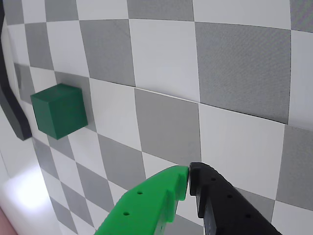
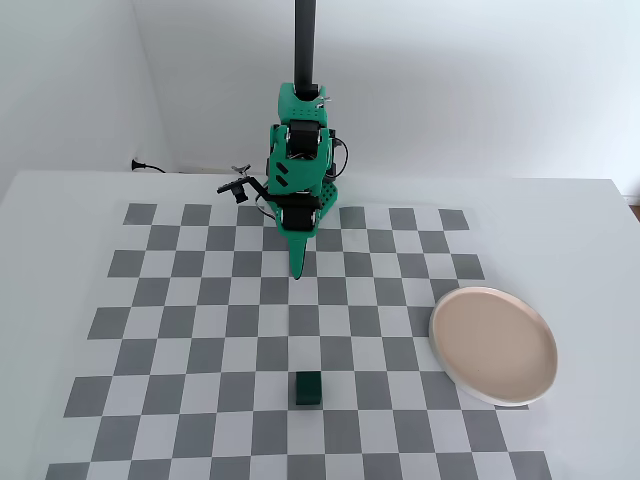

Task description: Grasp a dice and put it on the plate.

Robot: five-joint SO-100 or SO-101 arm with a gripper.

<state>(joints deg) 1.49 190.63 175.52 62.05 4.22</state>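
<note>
The dice [image 2: 307,389] is a small dark green cube on the checkered mat, near the front centre in the fixed view. It also shows at the left of the wrist view [image 1: 59,110]. The plate [image 2: 493,345] is round with a beige-pink inside and a pale rim and lies at the right of the mat. My gripper [image 2: 297,271] hangs over the mat's back middle, pointing down, well behind the dice. In the wrist view my gripper [image 1: 189,172] has a green finger and a black finger, tips touching, with nothing between them.
The grey and white checkered mat [image 2: 200,330] covers a white table [image 2: 60,210]. The arm's base [image 2: 300,150] and a black post stand at the back centre. A dark bar [image 1: 12,107] shows at the left edge of the wrist view.
</note>
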